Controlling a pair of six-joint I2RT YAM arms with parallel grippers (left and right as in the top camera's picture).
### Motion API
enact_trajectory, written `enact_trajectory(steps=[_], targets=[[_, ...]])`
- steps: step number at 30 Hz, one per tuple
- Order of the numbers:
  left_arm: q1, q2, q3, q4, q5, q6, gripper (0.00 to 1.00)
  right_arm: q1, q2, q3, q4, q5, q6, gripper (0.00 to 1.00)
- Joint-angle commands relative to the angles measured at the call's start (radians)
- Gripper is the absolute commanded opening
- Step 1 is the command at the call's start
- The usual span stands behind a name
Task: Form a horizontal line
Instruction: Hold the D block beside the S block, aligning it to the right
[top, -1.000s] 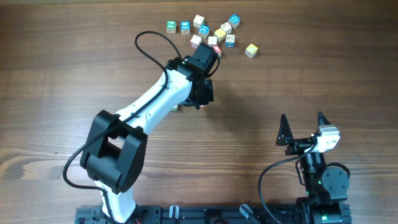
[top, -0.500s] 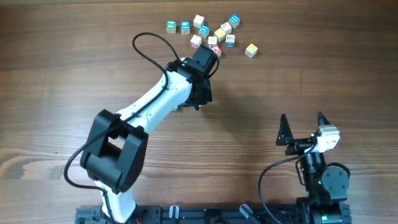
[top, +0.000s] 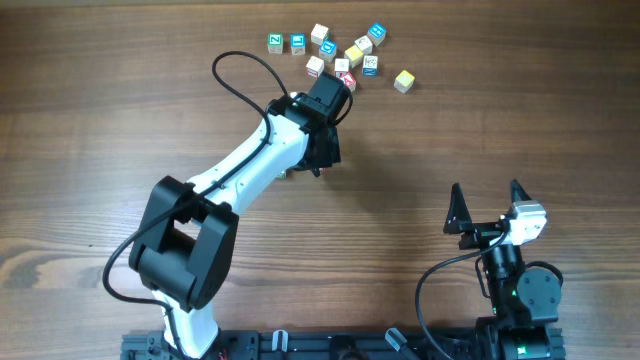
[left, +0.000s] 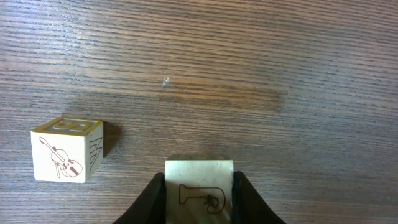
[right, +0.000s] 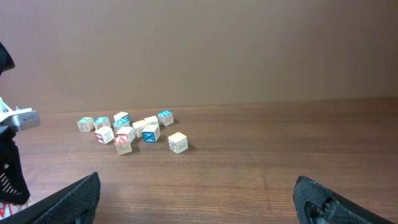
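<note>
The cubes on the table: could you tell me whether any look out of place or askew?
Yes: the loose cubes lie jumbled at odd angles, and a yellow cube sits apart to their right.

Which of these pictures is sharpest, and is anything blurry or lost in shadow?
Left wrist view: sharpest, wood grain crisp, the violin cube throws only a faint shadow. Right wrist view: the right tool's fingers are dark and soft-edged at the bottom corners, while the scattered cubes look clear but tiny. Overhead view: even light, soft shadows, no glare on the table.
</note>
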Motion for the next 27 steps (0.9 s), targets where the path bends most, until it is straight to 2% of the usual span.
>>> enact_trajectory(steps=[1,27], targets=[[-0.001,-0.011,-0.009,0.004,-0.027,-0.018,0.11,-0.003,-0.003,-0.001,0.003,-0.017,-0.006,1.00],[-0.002,-0.010,-0.047,0.040,-0.028,-0.018,0.11,-0.003,-0.003,-0.001,0.003,-0.017,-0.006,1.00]])
